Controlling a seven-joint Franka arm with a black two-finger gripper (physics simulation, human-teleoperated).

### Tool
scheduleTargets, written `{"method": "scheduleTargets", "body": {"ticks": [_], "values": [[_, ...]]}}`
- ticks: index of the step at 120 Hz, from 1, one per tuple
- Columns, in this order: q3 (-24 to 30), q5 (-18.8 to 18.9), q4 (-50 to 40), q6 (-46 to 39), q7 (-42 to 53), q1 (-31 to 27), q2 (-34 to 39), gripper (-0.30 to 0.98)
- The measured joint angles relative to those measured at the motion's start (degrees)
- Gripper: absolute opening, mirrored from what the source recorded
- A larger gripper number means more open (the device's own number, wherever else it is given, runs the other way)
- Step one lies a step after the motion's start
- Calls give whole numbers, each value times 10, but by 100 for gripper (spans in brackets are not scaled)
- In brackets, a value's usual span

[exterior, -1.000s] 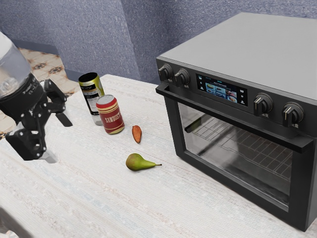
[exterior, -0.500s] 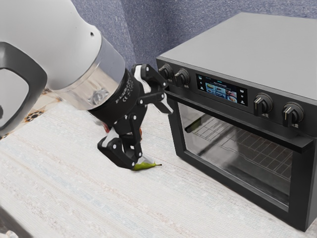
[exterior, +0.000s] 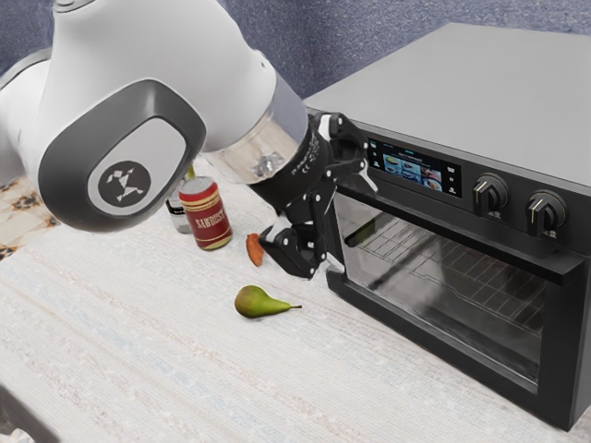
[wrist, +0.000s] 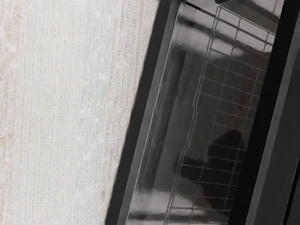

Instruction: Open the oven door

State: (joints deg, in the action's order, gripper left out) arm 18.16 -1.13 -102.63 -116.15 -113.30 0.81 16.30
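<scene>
My gripper (exterior: 353,221) stands open at the near left end of the oven door (exterior: 443,286) in the exterior view, one finger up by the handle (exterior: 471,231), the other low by the door's lower corner. Nothing is visible between the fingers, and whether either touches the door cannot be told. The door is shut, its black handle running along the top under the knobs. The wrist view has the door's glass (wrist: 187,122) with the rack behind it, and a black bar (wrist: 262,112), apparently the handle, crossing beside the glass.
A green pear (exterior: 259,303) lies on the white table (exterior: 185,369) in front of the oven. Behind it are an orange carrot-like piece (exterior: 254,249) and a red can (exterior: 206,217), with another can partly hidden by the arm. Knobs and a display line the oven's top front.
From the exterior view's left, my gripper has swung in past the cans and pear to the oven door's front. The pear and red can are uncovered again. The door has not moved.
</scene>
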Motion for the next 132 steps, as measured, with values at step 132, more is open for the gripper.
{"method": "scheduleTargets", "body": {"ticks": [132], "values": [[-20, -31, 17, -53, 155, -34, -115, 69]]}}
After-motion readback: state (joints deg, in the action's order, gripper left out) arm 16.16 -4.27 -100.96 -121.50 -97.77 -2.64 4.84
